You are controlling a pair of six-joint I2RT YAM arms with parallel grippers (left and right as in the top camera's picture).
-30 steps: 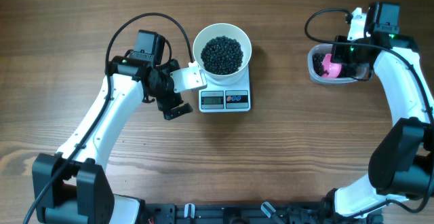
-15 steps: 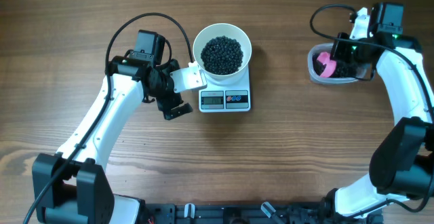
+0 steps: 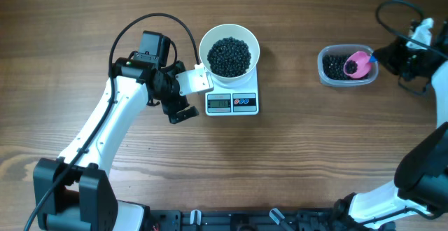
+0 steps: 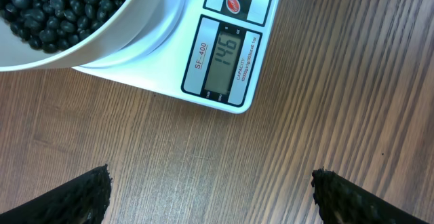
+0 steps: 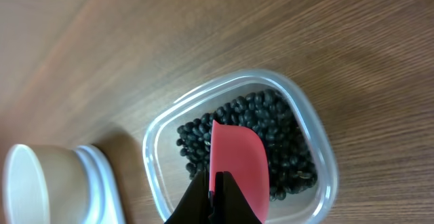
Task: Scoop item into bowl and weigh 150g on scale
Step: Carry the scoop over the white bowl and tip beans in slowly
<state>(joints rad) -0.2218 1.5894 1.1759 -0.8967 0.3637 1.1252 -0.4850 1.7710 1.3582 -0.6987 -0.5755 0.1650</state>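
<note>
Right fingers (image 5: 201, 203) have swung outward, pinching the pink scoop (image 3: 358, 64) over the tub (image 3: 323, 74). Left fingers (image 4: 74, 197) are spread beside the scale (image 3: 232, 103), which holds the bowl (image 3: 204, 49) of black beans (image 3: 229, 56).

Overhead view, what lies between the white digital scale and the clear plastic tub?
Nothing; only bare wooden table separates the small white rectangular scale from the clear tub, overhead.
</note>
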